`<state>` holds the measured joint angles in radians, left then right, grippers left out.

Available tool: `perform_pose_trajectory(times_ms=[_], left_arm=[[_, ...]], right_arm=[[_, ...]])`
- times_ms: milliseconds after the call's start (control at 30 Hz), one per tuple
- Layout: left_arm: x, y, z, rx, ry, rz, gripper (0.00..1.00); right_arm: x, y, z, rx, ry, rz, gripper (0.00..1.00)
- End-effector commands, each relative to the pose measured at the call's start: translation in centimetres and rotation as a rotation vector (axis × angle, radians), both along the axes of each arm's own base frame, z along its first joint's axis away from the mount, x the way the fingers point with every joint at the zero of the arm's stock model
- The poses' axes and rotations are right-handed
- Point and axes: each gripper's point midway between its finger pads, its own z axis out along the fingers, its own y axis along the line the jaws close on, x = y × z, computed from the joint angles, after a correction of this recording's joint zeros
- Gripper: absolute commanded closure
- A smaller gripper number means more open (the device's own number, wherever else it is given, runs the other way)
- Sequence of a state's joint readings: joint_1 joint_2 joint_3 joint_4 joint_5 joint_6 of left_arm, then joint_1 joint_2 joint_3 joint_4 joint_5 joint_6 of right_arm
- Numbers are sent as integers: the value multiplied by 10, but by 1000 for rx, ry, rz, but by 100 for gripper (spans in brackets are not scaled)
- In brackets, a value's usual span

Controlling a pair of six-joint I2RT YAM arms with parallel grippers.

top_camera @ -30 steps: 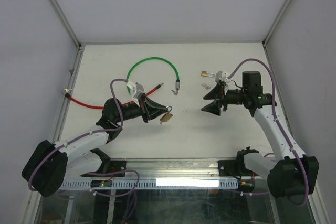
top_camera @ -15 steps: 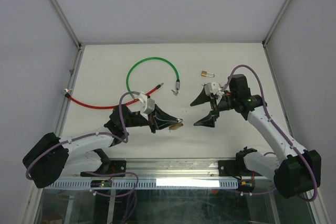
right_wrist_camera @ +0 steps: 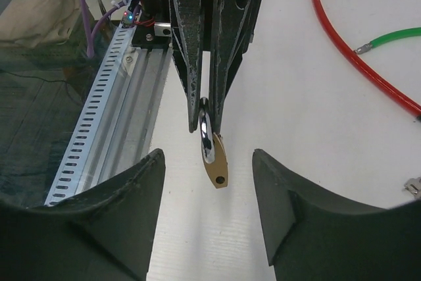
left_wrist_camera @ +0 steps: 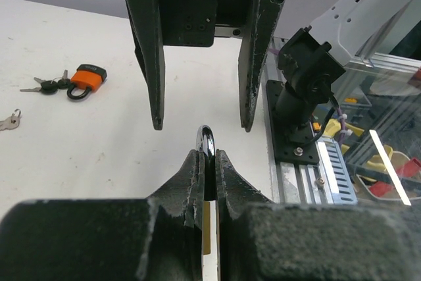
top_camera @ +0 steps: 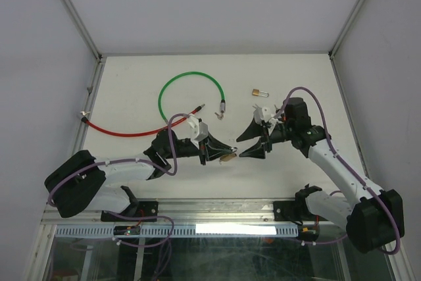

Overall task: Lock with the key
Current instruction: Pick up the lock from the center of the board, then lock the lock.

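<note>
My left gripper is shut on the steel shackle of a brass padlock and holds it well above the table. In the right wrist view the padlock hangs from the left fingers with its shackle end facing the camera. My right gripper is open and empty and faces the padlock from the right. Its fingers stand either side of the padlock without touching it. A small loose key lies behind on the table.
An orange padlock with keys lies at the back right; it also shows in the left wrist view. A green cable loops at the back, and a red cable runs left. The aluminium rail borders the near edge.
My left gripper has carried the brass padlock rightward to the table's centre. My right gripper has swung left and nearer, and its open fingers now stand either side of the padlock.
</note>
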<state>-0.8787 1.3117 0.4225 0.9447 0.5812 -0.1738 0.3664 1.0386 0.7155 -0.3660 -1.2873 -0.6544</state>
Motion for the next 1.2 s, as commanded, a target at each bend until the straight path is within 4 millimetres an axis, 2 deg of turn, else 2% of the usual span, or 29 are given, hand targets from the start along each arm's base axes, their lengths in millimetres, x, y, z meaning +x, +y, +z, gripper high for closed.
perform_pose_trajectory(times_ms=[0,433,667,700,867,1067,1167], left_arm=[[3,-8,50,-150,-137,13,100],[6,-10,48,-161,-118,25,100],[10,-11,45,-161,-89,40,100],[11,-11,44,-160,-84,47,99],[15,-6,44,-178,-64,88,80],[15,9,46,-228,-45,148,47],[15,24,43,-260,-57,201,30]], right_arm=[[0,4,6,23,-38,7,44],[-6,9,-4,0,-37,35,76],[-8,10,-4,-4,-34,49,99],[-9,10,-4,-3,-32,52,100],[-12,11,3,12,-8,70,100],[-13,9,12,37,54,79,100],[-11,7,16,47,77,73,100]])
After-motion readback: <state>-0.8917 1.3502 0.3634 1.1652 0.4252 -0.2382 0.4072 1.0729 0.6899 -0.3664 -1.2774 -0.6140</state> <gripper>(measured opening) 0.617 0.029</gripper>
